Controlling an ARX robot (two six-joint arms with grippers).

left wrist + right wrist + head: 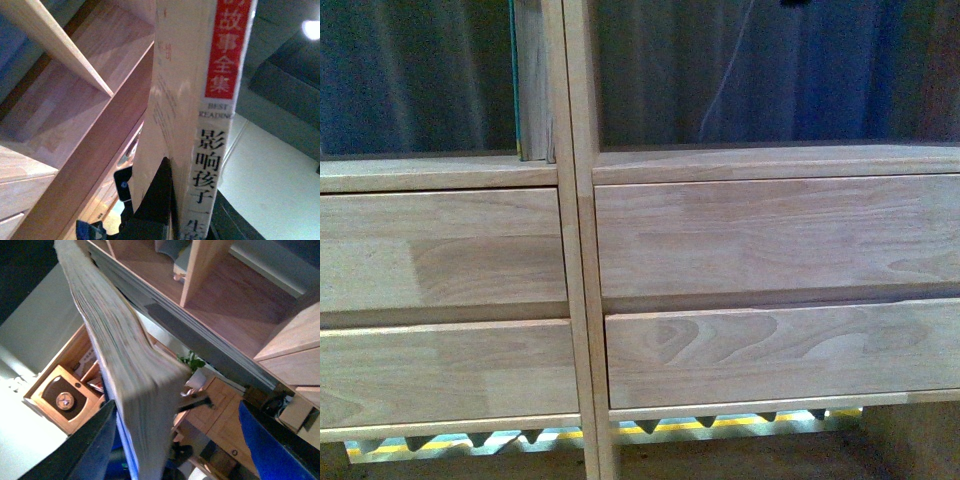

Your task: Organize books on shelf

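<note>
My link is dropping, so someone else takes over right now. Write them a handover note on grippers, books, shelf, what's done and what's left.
Left gripper: shut on the red-and-white-spined book, beside the shelf.
Right gripper: open; a page edge lies against one finger; whether it is the same book I cannot tell.
Done: teal-edged book stands upright in the upper left compartment, against the divider.
Left: shelve the held book. Neither arm shows in the front view.

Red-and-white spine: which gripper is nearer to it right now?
Left. The left gripper clamps the book just beside the red-and-white spine. The right gripper stands open around a page edge, with no spine in view.
</note>
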